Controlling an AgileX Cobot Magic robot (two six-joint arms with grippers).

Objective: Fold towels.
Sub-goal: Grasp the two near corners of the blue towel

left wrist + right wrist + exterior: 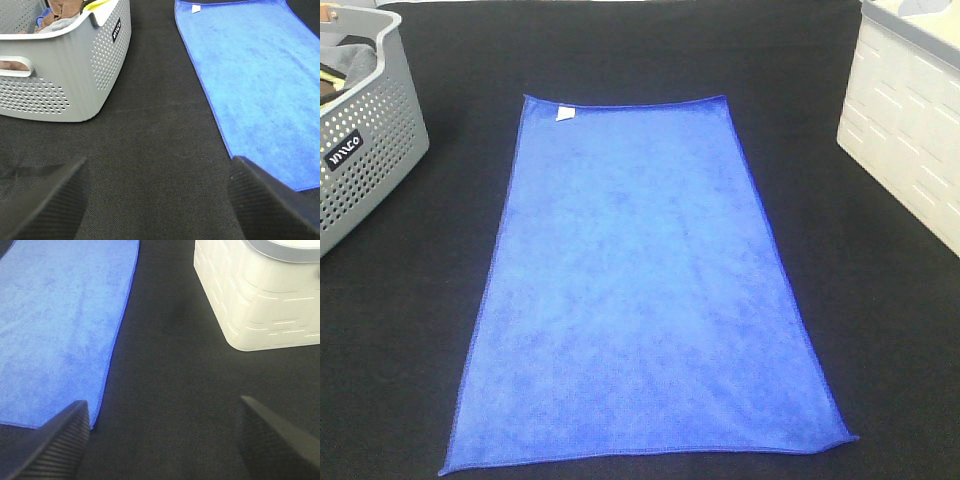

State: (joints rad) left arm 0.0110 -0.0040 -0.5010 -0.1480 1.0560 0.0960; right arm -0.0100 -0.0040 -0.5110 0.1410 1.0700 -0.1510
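A royal-blue microfibre towel (640, 290) lies flat and fully spread on the black table, long side running from front to back, with a small white tag (564, 114) near its far left corner. It also shows in the left wrist view (265, 85) and the right wrist view (55, 325). Neither gripper shows in the exterior high view. My left gripper (157, 200) is open and empty over bare black cloth beside the towel's left edge. My right gripper (165, 440) is open and empty over bare cloth beside the towel's right edge.
A grey perforated basket (365, 150) with cloths inside stands at the far left; it also shows in the left wrist view (65, 75). A white slotted bin (910, 120) stands at the far right, seen too in the right wrist view (260, 295). The black table cover (410, 330) surrounds the towel.
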